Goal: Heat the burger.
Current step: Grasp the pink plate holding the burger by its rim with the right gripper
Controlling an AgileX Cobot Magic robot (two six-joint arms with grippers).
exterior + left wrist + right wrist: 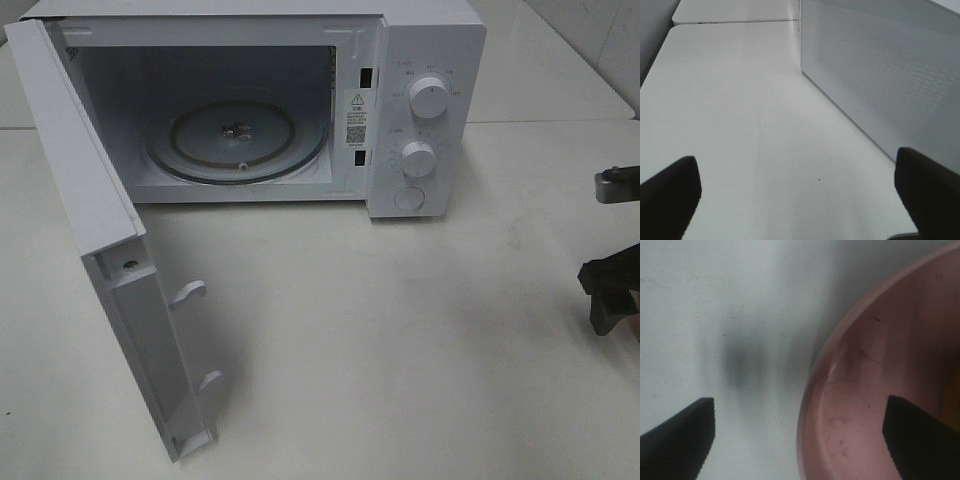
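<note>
The burger shows only as an edge in the right wrist view, so its facing and long axis cannot be told. The right claw [800, 427] gapes wide, seemingly straddling the rim of the pink plate [880, 365]. The left claw [797, 187] hangs released over the bench [740, 110], beside the perforated wall of the microwave [880, 75].

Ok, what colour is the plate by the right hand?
Pink, a dusty rose with a few small dark specks. The plate shows best in the right wrist view.

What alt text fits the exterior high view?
A white microwave sits on a white table, its door swung open, showing the glass turntable. The right gripper shows at the right edge; no burger is visible.
</note>
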